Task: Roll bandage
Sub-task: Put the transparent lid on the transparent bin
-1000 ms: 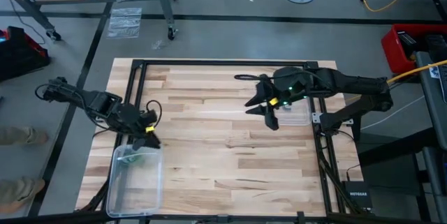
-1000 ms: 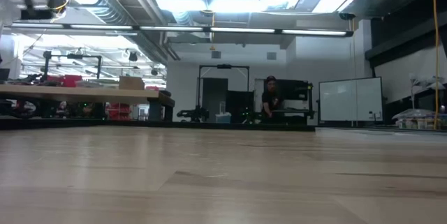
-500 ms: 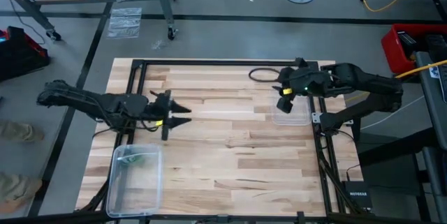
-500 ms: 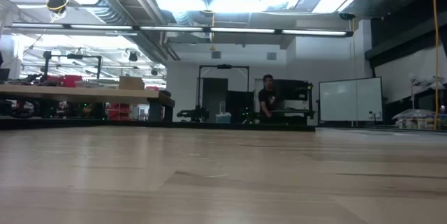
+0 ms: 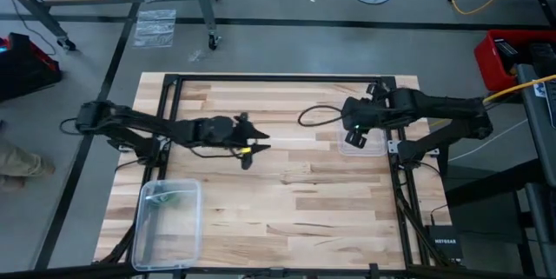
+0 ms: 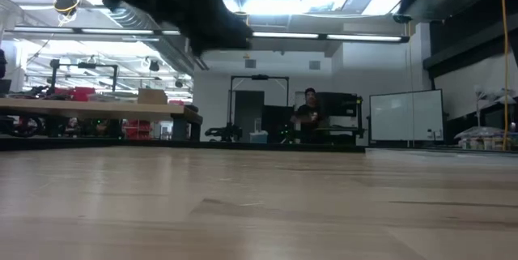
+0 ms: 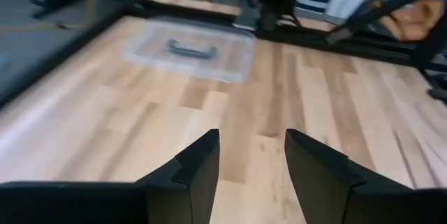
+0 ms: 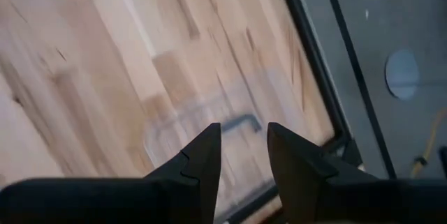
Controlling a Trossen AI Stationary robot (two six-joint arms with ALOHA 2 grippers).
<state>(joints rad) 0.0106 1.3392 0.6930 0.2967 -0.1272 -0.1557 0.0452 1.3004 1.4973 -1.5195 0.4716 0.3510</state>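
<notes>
The bandage point(image 5: 173, 197) shows only as a bit of green inside the clear plastic box point(image 5: 169, 224) at the table's near left. My left gripper point(image 5: 256, 145) hovers open and empty over the table's middle, its fingers point(image 7: 202, 165) pointing toward the right edge. My right gripper point(image 5: 352, 140) is open by a narrow gap and empty. It points down over the clear lid point(image 5: 365, 144) at the right edge, and the lid's dark handle point(image 8: 241, 123) shows just beyond its fingertips point(image 8: 209, 151).
The clear lid with its handle also shows ahead of my left gripper in the left wrist view point(image 7: 192, 46). A black cable point(image 5: 314, 116) loops over the table by my right arm. A person point(image 6: 307, 114) stands far off in the room.
My left gripper has left the clear box at the near left, swung toward the table's middle and turned to point at the right edge. My right gripper has drawn back toward the right edge and tipped down over the clear lid.
</notes>
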